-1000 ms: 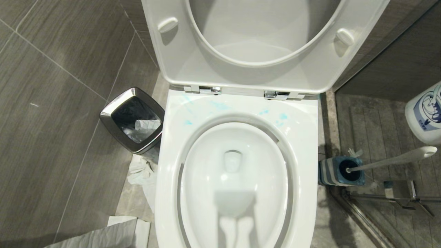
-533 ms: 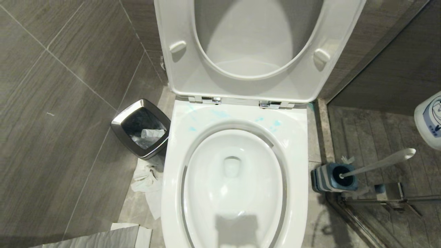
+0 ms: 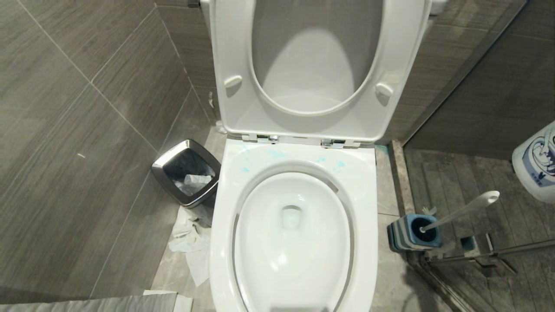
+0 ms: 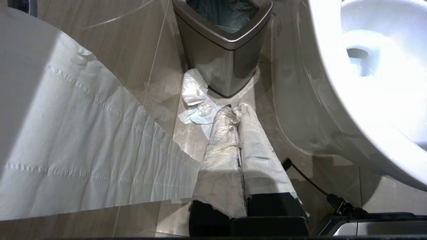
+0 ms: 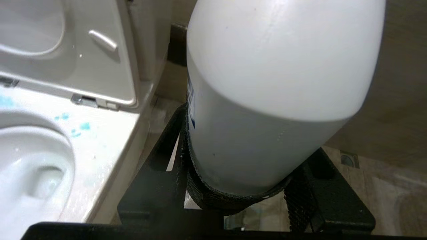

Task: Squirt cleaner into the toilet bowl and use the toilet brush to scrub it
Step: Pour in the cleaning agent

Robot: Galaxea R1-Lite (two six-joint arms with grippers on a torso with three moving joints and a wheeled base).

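Observation:
The white toilet bowl (image 3: 368,203) fills the middle of the head view, its seat and lid (image 3: 234,108) raised. Blue spots of liquid (image 3: 338,164) dot the back of the rim. To its right the toilet brush (image 3: 464,210) leans in its blue and grey striped holder (image 3: 407,236) on the floor. My right gripper (image 5: 250,146) is shut on the cleaner (image 5: 273,93), a white bottle that also shows at the right edge of the head view (image 3: 537,162); its cap is hidden. My left gripper (image 4: 233,111) is shut and empty, low beside the bowl (image 4: 383,100).
A dark steel-rimmed waste bin (image 3: 186,171) stands left of the toilet with crumpled paper (image 3: 188,236) on the floor in front of it. A long sheet of white paper (image 4: 76,150) hangs near the left gripper. A metal rail (image 3: 477,255) lies right of the brush holder.
The whole head view has shifted: the toilet looks smaller and lower, more of the raised lid shows. The camera moved, not the things. The shadow has slid down the bowl.

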